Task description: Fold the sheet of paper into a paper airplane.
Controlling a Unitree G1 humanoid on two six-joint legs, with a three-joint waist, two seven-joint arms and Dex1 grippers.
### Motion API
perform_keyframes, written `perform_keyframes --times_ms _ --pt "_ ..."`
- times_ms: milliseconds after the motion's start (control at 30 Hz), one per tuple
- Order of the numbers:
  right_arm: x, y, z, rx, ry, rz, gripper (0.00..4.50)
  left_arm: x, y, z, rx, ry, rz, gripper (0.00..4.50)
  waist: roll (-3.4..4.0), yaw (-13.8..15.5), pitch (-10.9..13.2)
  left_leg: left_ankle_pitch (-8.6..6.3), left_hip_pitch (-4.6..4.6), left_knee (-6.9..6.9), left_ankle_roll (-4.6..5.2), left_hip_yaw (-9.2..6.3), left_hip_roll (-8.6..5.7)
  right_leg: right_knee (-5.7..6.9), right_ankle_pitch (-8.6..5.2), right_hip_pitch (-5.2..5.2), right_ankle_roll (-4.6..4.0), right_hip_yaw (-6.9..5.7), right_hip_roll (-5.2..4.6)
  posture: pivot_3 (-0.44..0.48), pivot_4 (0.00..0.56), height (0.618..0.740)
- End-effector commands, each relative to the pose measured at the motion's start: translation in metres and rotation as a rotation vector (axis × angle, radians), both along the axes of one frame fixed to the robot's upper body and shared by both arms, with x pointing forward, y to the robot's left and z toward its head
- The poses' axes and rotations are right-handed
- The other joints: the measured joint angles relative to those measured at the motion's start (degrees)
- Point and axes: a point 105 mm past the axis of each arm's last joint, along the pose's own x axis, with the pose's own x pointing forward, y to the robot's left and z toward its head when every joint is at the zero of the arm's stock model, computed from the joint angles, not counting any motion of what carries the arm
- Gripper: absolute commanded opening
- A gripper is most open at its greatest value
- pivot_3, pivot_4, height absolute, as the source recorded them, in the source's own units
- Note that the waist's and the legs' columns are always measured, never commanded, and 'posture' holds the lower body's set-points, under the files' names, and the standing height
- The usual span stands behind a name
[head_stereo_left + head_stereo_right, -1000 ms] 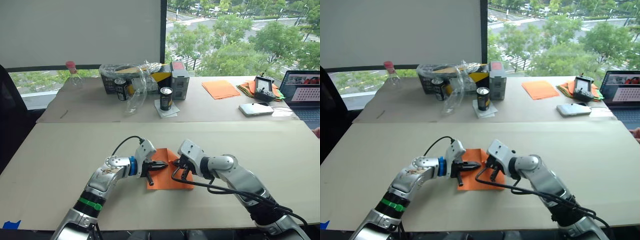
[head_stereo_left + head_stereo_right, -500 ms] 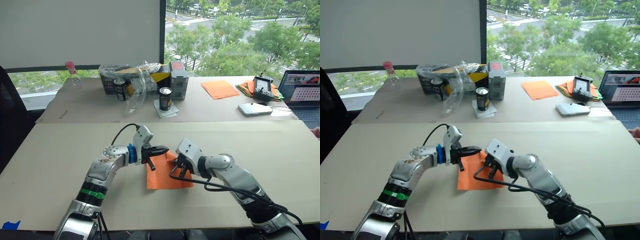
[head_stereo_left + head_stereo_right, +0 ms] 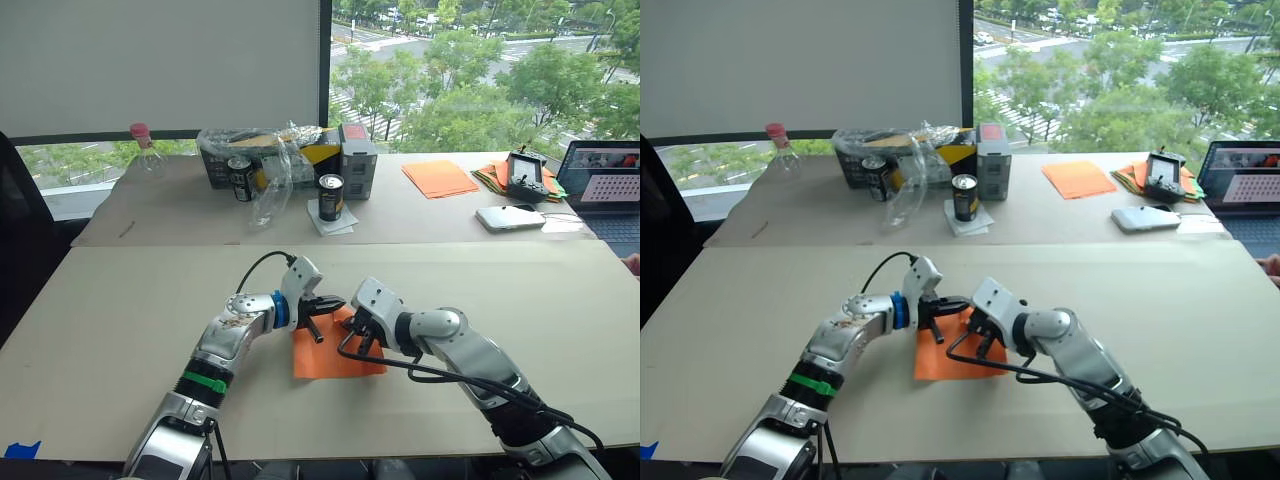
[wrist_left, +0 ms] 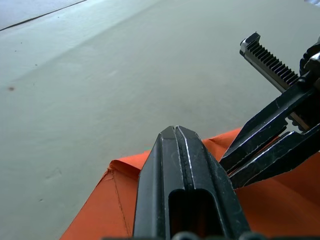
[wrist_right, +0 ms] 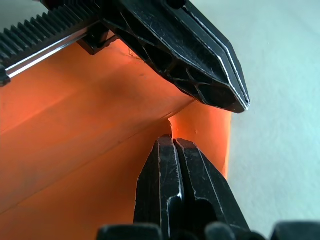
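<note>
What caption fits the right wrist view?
Right gripper, fingers shut, on the creased orange paper, with the left gripper shut just beyond it.

Office: laptop (image 3: pixel 612 190), tables (image 3: pixel 120 300), city-view window (image 3: pixel 470 70).

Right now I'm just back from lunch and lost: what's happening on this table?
The robot is folding the sheet of paper, which lies on the near table. Both tools meet at its far edge: the left tool and the right tool, each with fingers shut. It shows creases but is no airplane yet.
</note>
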Motion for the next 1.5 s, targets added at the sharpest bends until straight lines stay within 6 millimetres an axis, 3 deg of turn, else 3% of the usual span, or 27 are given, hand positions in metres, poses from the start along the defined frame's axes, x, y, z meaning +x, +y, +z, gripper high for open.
perform_keyframes --times_ms 33,400,433,633,833,900,1100,1233,1500 --pt "0.0 0.002 0.002 0.007 -0.007 -0.002 0.05 0.006 -0.004 0.009 0.021 -0.058 -0.01 0.0 0.0 0.0 0.0 0.0 0.0 0.0 0.0 0.0 0.0 0.0 0.0 0.0 0.0 -0.01 0.0 0.0 0.15 0.695" --pt "-0.002 0.005 0.014 0.044 -0.029 -0.011 0.05 0.008 0.002 -0.019 0.151 -0.008 0.001 0.0 0.0 0.1 0.0 0.0 0.0 0.01 0.01 0.0 0.0 0.0 0.0 0.0 0.0 -0.01 0.0 0.0 0.15 0.695" --pt "-0.004 0.005 0.016 0.051 -0.028 -0.01 0.65 0.009 0.002 -0.02 0.154 -0.009 0.004 0.0 0.0 0.2 0.0 0.0 0.0 0.01 0.01 0.0 0.0 0.0 0.0 0.0 0.01 -0.01 0.0 0.0 0.15 0.695" --pt "-0.009 -0.005 0.039 0.07 -0.044 -0.02 2.66 0.009 0.001 -0.02 0.147 -0.009 0.0 0.0 0.0 0.2 0.0 -0.05 -0.03 0.07 0.08 -0.01 -0.02 -0.01 0.02 0.01 0.04 -0.01 0.0 0.0 0.15 0.695" --pt "-0.006 -0.015 0.058 0.137 -0.067 -0.054 2.66 0.008 0.001 -0.021 0.143 -0.005 0.0 0.0 0.0 0.3 0.0 -0.12 -0.02 0.07 0.2 -0.01 -0.01 0.0 0.02 0.02 0.04 -0.02 0.0 0.0 0.15 0.695" --pt "0.002 -0.017 0.059 0.159 -0.086 -0.09 2.11 0.007 0.001 -0.022 0.146 -0.006 -0.004 0.0 0.0 0.3 0.0 -0.12 -0.02 0.07 0.21 -0.01 -0.01 -0.01 0.03 0.03 0.04 -0.01 0.0 0.0 0.15 0.695" --pt "0.013 -0.013 0.033 0.122 -0.075 -0.125 0.06 0.006 0.001 -0.023 0.14 -0.004 0.0 0.0 0.0 0.2 0.0 -0.11 -0.02 0.07 0.19 0.0 -0.02 0.0 0.03 0.02 0.05 0.0 0.0 0.0 0.15 0.695" --pt "0.014 -0.014 0.009 0.146 -0.007 -0.17 0.02 0.004 -0.003 -0.023 0.13 -0.001 0.003 0.0 -0.01 0.2 0.0 -0.01 -0.02 0.07 0.03 0.0 -0.02 0.0 0.03 0.02 0.04 0.01 0.0 0.0 0.15 0.695" --pt "0.007 -0.025 -0.013 0.113 0.055 -0.207 0.02 0.003 -0.003 -0.024 0.13 0.003 0.003 0.0 0.01 0.3 0.0 -0.12 0.04 0.09 0.2 0.0 -0.02 0.02 0.04 0.08 0.06 0.01 0.0 0.0 0.15 0.695"
